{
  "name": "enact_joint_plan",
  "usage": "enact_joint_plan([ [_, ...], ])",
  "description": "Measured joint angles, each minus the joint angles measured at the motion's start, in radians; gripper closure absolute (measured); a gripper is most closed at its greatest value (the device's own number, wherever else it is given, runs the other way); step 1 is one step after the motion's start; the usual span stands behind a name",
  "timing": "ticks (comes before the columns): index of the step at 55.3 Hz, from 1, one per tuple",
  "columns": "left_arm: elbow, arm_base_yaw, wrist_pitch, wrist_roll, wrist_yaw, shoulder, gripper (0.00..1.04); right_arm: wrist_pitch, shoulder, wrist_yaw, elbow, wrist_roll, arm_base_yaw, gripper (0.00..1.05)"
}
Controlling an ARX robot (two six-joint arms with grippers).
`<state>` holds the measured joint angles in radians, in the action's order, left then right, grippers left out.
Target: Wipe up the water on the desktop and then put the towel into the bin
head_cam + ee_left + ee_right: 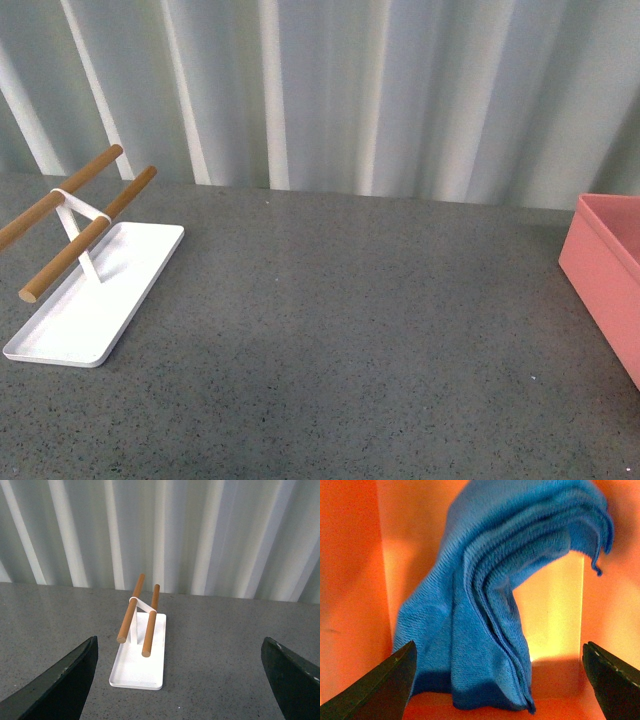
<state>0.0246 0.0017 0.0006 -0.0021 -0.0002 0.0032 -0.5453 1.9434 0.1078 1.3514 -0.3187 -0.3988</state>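
Front view: the dark grey speckled desktop (340, 340) fills the lower part of the scene, backed by a pale ribbed wall (380, 90). A flat white tray (70, 330) lies at the left, carrying a white stand with two wooden bars (85, 245) that slope up toward the wall. The pink bin (605, 275) sits at the right edge, only partly in frame, its near wall resting on the desktop; its inside is not shown here. Neither arm appears in this view, and the towel is not visible in it. Left wrist view: the left gripper (182, 680) hangs above the desktop (220, 645) with its two dark fingers (65, 685) spread wide at either side of the frame, nothing between them. The white tray (140, 675) with its wooden bars (131, 615) lies ahead of the gap, well apart from both fingers. Right wrist view: the right gripper (500, 682) looks into the bin (350, 590), whose orange-pink walls fill the frame. Its fingers (382, 687) stand wide apart. The blue towel (490, 600) is inside the bin, draped in thick folds that arch across the far wall and fall to the floor. It lies beyond the gap between the fingers, toward the one shown at the left, and touches neither.
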Motion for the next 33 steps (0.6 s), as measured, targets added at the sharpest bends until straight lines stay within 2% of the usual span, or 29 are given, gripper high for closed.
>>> enact_joint_plan([
  [12, 0.0, 0.0, 0.0, 0.0, 0.0, 0.0, 0.07, 0.116, -0.149, 0.085, -0.01, 0.038, 0.048, 0.07],
  [24, 0.0, 0.0, 0.0, 0.0, 0.0, 0.0, 0.07, 0.319, -0.495, 0.103, -0.227, 0.013, 0.167, 0.07],
  [33, 0.0, 0.0, 0.0, 0.0, 0.0, 0.0, 0.07, 0.361, -0.768, 0.087, -0.419, 0.001, 0.248, 0.07],
])
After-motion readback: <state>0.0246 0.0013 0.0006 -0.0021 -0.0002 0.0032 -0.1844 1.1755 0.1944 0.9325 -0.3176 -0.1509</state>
